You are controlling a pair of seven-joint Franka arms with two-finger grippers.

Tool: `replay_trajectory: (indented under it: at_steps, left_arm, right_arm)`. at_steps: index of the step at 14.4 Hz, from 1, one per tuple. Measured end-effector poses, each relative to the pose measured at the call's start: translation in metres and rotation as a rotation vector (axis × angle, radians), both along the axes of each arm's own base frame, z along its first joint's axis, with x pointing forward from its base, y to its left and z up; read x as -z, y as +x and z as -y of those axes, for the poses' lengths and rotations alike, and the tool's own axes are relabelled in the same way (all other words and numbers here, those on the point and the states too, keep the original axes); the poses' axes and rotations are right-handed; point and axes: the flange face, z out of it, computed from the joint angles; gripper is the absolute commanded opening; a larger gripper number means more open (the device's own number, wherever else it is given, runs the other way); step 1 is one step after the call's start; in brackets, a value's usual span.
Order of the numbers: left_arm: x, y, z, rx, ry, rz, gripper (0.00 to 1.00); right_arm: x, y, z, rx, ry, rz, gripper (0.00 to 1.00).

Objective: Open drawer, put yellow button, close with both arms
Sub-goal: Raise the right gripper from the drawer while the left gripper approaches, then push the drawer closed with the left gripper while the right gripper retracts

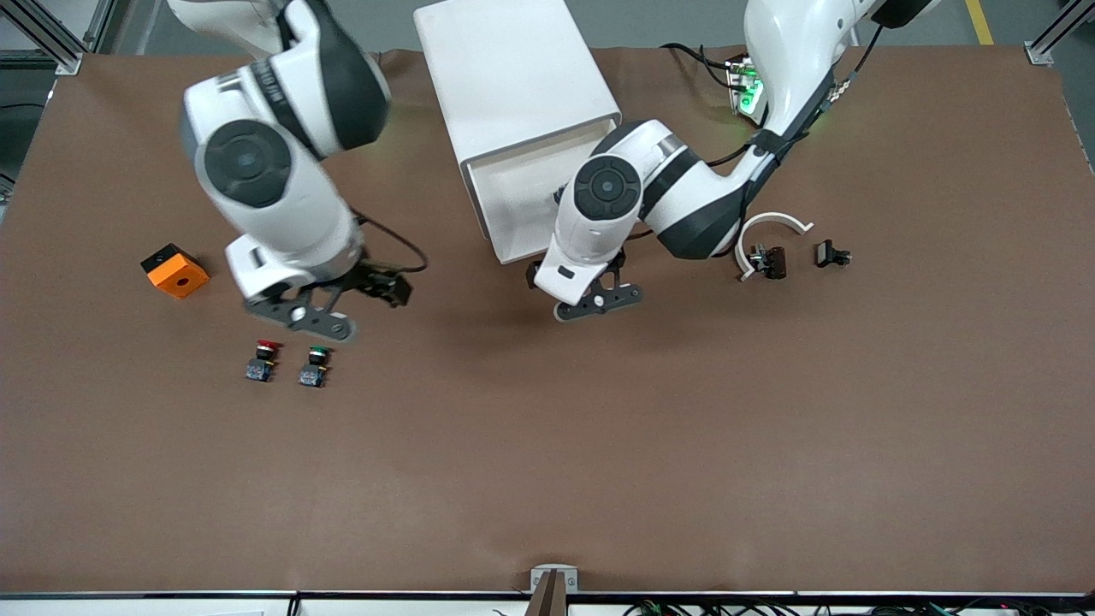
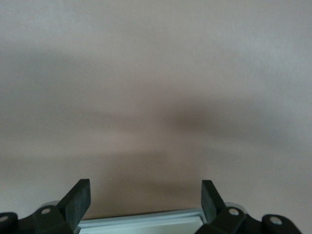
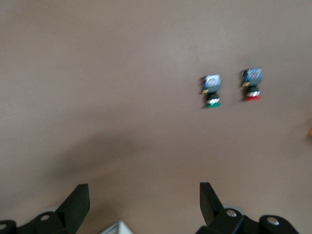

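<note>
The white cabinet (image 1: 513,77) stands at the robots' edge of the table. Its top drawer (image 1: 513,214) is pulled out, showing a white tray. My left gripper (image 1: 590,291) hangs open and empty at the drawer's front edge. In the left wrist view the fingers (image 2: 78,200) stand wide apart, with the drawer's front rim (image 2: 141,222) between them. My right gripper (image 1: 342,299) is open and empty over the table, high up and behind the red button (image 1: 265,359) and green button (image 1: 315,366). Both show in the right wrist view: green (image 3: 211,90), red (image 3: 252,84). The yellow button is hidden or out of view.
An orange block (image 1: 175,270) lies toward the right arm's end. A white curved piece (image 1: 770,229) and two small black parts (image 1: 768,261) (image 1: 831,254) lie toward the left arm's end. Bare brown table stretches toward the front camera.
</note>
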Motion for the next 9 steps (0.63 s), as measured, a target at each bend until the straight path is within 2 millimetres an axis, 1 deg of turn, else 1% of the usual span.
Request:
replay_trajectory:
  at_steps: [2,5,7,9]
  left_arm:
    - [0.007,-0.018,0.014,0.016,0.013,-0.012,1.00]
    - [0.019,-0.047,0.033,0.032,0.036,-0.033,1.00]
    - [0.021,-0.064,0.044,0.028,0.041,-0.047,1.00]
    - [0.019,-0.077,0.053,0.012,0.036,-0.064,1.00]
  right_arm:
    - [0.000,0.014,0.049,-0.047,0.003,-0.029,1.00]
    - [-0.005,0.022,0.117,-0.075,0.009,-0.082,1.00]
    - [-0.017,0.020,0.155,-0.089,0.019,-0.099,1.00]
    - [-0.038,0.013,0.191,-0.102,0.030,-0.104,1.00]
